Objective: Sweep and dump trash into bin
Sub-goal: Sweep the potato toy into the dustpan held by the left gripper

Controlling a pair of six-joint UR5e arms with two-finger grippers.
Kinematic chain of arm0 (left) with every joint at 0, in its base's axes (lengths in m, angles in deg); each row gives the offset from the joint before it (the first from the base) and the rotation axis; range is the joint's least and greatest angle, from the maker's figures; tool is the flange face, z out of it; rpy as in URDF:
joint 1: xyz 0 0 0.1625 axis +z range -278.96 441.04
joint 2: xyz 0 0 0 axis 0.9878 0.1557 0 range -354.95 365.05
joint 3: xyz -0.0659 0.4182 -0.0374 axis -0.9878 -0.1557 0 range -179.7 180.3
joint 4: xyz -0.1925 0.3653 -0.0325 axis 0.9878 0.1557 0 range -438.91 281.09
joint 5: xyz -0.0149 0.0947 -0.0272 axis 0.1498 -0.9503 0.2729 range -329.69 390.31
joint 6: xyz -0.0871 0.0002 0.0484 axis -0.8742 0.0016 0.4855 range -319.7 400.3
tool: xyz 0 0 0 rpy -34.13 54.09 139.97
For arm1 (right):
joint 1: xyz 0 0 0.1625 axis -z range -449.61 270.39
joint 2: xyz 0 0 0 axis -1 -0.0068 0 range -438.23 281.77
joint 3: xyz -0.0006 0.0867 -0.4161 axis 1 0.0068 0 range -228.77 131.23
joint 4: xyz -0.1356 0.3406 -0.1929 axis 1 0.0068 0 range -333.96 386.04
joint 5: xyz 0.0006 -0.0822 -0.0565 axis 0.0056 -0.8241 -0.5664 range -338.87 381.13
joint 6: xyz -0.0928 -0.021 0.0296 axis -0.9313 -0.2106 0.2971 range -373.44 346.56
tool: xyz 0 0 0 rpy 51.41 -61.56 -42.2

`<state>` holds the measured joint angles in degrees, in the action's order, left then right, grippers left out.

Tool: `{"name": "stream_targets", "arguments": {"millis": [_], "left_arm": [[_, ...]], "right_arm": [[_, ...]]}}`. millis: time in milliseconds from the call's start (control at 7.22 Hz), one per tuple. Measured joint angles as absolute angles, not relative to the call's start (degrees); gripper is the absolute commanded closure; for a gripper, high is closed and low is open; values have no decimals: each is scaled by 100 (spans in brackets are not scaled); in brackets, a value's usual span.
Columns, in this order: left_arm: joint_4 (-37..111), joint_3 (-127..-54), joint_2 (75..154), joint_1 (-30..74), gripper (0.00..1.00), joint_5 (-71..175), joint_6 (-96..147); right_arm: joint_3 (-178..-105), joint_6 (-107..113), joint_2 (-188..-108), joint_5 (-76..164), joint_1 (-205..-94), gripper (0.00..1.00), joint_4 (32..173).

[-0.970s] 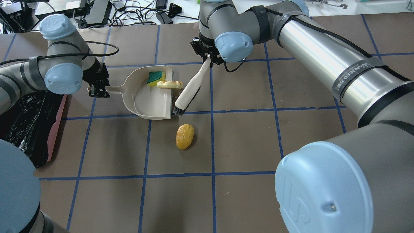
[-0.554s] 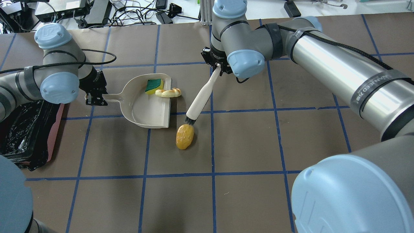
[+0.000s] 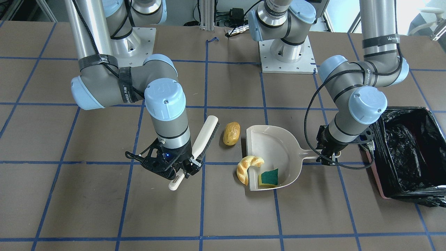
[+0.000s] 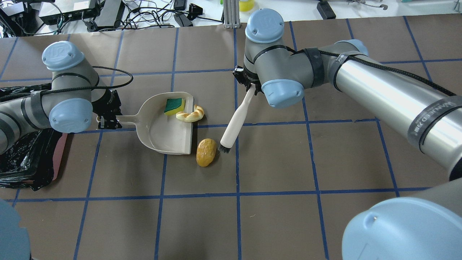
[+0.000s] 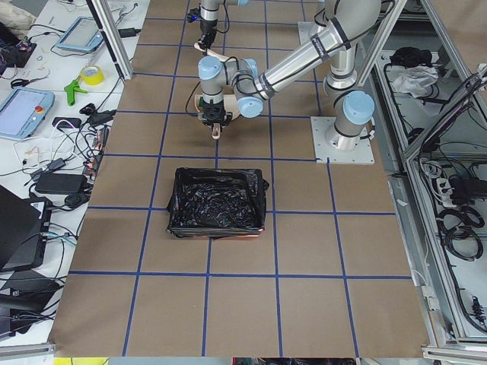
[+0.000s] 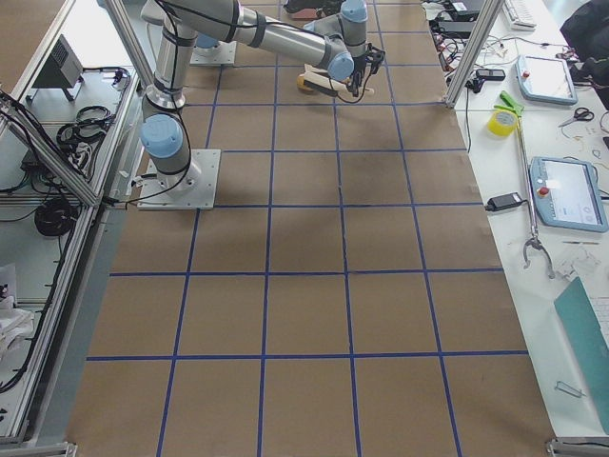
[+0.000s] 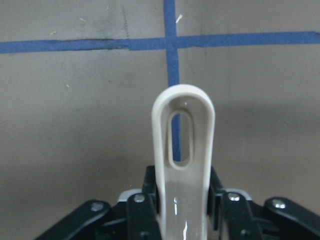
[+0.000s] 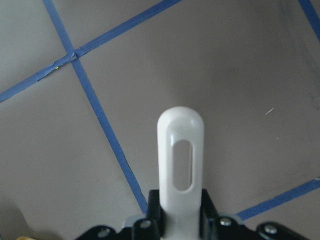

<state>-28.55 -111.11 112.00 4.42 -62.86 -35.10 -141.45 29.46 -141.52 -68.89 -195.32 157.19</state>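
The golden-brown bread roll [image 4: 206, 152] [image 3: 231, 133] lies on the table at the front corner of the beige dustpan [image 4: 162, 130] [image 3: 275, 146]. The croissant [image 4: 190, 115] [image 3: 246, 166] rests across the pan's lip. The green-and-yellow sponge [image 4: 174, 105] [image 3: 269, 177] is inside the pan. My left gripper [image 4: 108, 121] [image 3: 329, 158] is shut on the dustpan's handle [image 7: 183, 150]. My right gripper [image 4: 249, 85] [image 3: 181, 167] is shut on the handle [image 8: 181, 160] of a white brush [image 4: 236, 121] [image 3: 205, 134]. Its black bristles are just right of the roll. The bin [image 4: 59, 151] [image 3: 404, 153] stands to the left of my left gripper.
The brown table cover has a grid of blue tape lines. Cables and boxes lie beyond the far table edge [image 4: 108, 14]. The bin also shows in the exterior left view [image 5: 217, 201]. The arm bases [image 3: 285, 52] stand at the table's robot side.
The right arm has swung the brush from the pan's mouth toward the robot, to the right side of the roll. The dustpan has shifted nearer, so that its corner is beside the roll.
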Motion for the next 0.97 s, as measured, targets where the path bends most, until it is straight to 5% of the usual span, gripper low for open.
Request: {"name": "stream_targets", "arguments": {"millis": [970], "left_arm": [[-4472, -12049, 11007, 374, 100, -6541, -3153]], "right_arm": [[-14985, 3264, -14305, -6840, -19632, 100, 16882]]}}
